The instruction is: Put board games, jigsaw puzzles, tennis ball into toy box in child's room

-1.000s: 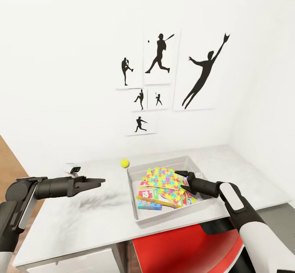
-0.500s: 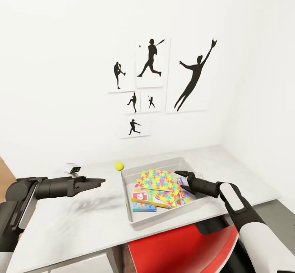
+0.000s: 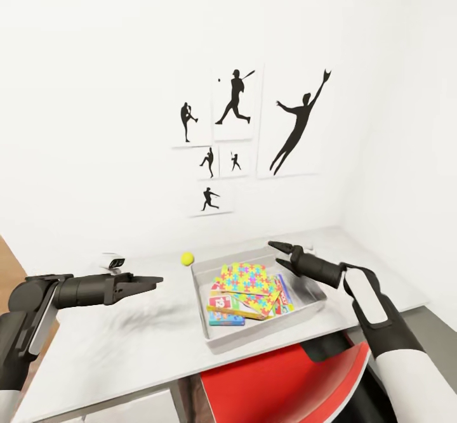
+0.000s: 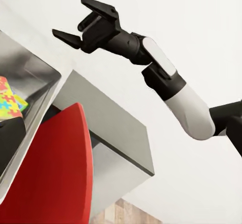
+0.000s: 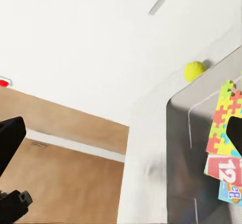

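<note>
The right hand [image 3: 280, 253] hovers open and empty above the far right corner of the toy box [image 3: 209, 334], which sits on the light grey surface [image 3: 127, 347]. Inside the box lie the jigsaw puzzles [image 3: 244, 280] atop the board games [image 3: 225, 304]. The tennis ball [image 3: 187, 258] rests on the surface just beyond the box's far left corner. The left hand [image 3: 149, 281] hangs over the surface well left of the box, its fingers wide open, holding nothing.
</note>
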`<state>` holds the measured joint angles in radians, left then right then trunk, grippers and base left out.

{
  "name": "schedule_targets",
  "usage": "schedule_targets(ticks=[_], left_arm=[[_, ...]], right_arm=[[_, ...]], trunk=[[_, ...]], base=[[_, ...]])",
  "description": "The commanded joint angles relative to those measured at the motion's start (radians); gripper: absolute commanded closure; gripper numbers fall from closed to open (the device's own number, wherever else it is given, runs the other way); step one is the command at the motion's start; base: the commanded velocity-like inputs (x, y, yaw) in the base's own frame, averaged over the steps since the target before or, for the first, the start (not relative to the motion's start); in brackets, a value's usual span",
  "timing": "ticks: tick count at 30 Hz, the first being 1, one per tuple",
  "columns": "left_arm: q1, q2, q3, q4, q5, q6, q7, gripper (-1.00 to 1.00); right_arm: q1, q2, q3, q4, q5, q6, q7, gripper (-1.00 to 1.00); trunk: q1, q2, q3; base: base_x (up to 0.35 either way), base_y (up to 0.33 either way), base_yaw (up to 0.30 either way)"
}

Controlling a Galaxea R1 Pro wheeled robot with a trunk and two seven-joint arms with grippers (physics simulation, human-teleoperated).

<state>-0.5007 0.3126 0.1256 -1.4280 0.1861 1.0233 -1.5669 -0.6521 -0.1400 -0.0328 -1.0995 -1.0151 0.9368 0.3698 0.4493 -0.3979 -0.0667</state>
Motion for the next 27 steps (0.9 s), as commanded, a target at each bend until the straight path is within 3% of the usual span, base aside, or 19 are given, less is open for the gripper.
schedule_targets(ticks=[1, 5, 11, 18, 27], left_arm=[[-0.001, 0.0, 0.0, 0.0, -0.001, 0.011, -0.004, -1.0], [-0.001, 0.0, 0.0, 0.0, 0.001, 0.011, -0.004, -1.0], [-0.001, 0.0, 0.0, 0.0, 0.001, 0.011, -0.004, -1.0], [-0.001, 0.0, 0.0, 0.0, 0.001, 0.011, -0.004, -1.0], [0.001, 0.0, 0.0, 0.001, -0.002, 0.011, -0.004, -1.0]], right_arm=[[0.012, 0.0, -0.001, -0.029, 0.012, 0.004, 0.023, -1.0], [0.094, -0.001, 0.026, -0.111, 0.017, -0.012, 0.05, -1.0], [0.193, -0.011, 0.067, -0.211, 0.021, -0.118, 0.061, -1.0], [0.231, -0.007, 0.074, -0.289, 0.024, -0.142, 0.056, -1.0], [0.244, -0.001, 0.073, -0.291, 0.051, -0.149, 0.049, -1.0]], trunk=[[0.001, -0.002, -0.001], [0.001, -0.002, 0.006], [0.001, -0.002, 0.016], [0.001, -0.002, 0.027], [0.001, -0.002, 0.042]], base=[[-0.006, 0.005, 0.0], [-0.053, 0.024, 0.0], [-0.044, 0.028, 0.0], [-0.026, 0.012, 0.025], [-0.207, 0.157, 0.108]])
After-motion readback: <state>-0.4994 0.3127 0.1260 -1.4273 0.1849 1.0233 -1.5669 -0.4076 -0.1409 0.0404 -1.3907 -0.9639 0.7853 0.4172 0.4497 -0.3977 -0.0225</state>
